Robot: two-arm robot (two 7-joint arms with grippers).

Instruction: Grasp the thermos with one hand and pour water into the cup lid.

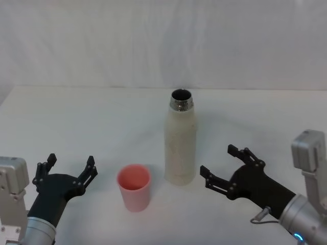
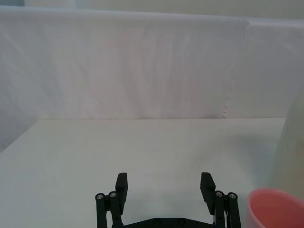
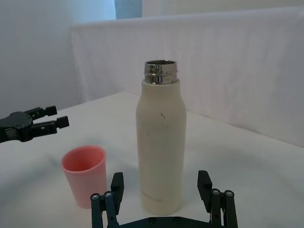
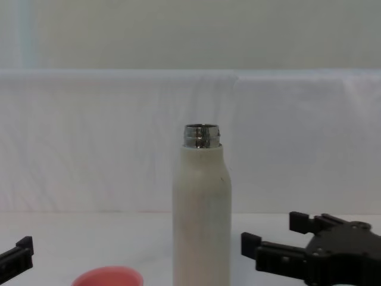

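A plain white table [image 1: 76, 117] ran back to a white draped backdrop [image 1: 163, 41]. On it stood one thermos [image 1: 180, 140], upright and uncapped, and one cup lid [image 1: 134, 187] just to its left, apart from it. The right gripper [image 1: 227, 166] hovered just right of the thermos, fingers spread wide, holding nothing. The left gripper [image 1: 69, 166] waited left of the cup, likewise wide open and empty.

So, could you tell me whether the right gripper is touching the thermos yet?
Apart. In the head view, bare table shows between the open right gripper and the thermos.
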